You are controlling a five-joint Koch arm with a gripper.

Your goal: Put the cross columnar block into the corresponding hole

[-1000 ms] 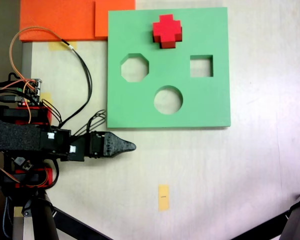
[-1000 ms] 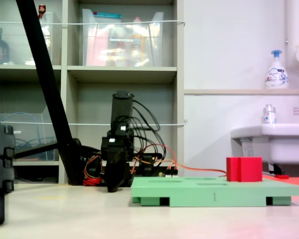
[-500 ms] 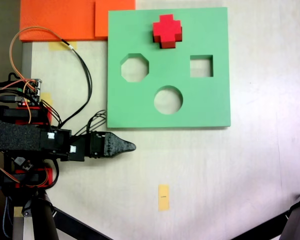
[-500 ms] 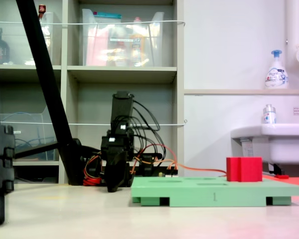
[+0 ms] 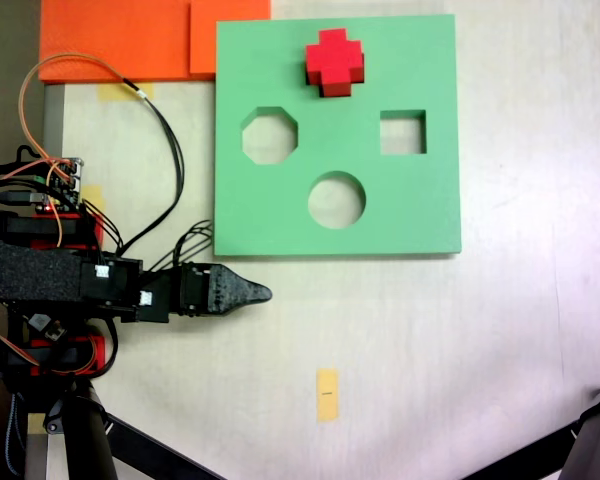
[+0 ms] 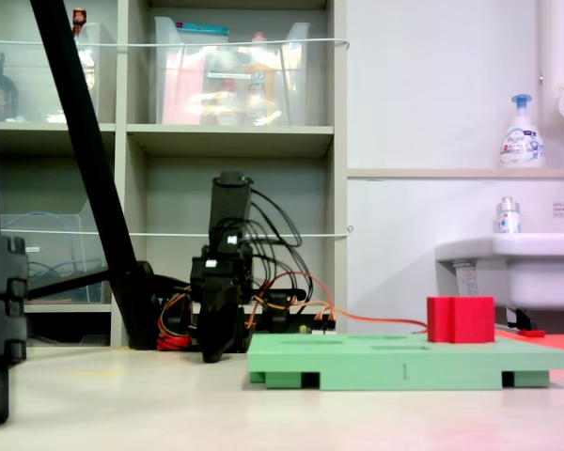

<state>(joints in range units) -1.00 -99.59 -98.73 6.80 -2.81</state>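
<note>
The gripper (image 5: 263, 293) lies low over the table (image 5: 460, 350), just off the near edge of the green foam board (image 5: 420, 215); its jaws overlap in both fixed views, so I cannot tell whether they are parted. It holds nothing. The red cross block (image 5: 333, 62) stands on the board's far side beyond the octagonal, round and square cutouts, seemingly seated in the plus-shaped hole. If not fully sunk, press straight down, keeping its arms aligned. Behind the board: pale tabletop, orange foam sheets (image 5: 120, 38), shelving (image 6: 226, 141), a sink (image 6: 512, 263).

Cross block (image 5: 334, 61) bright red — board (image 5: 420, 220) flat green — mats (image 5: 120, 35) orange — pincer (image 5: 260, 293) black
</note>
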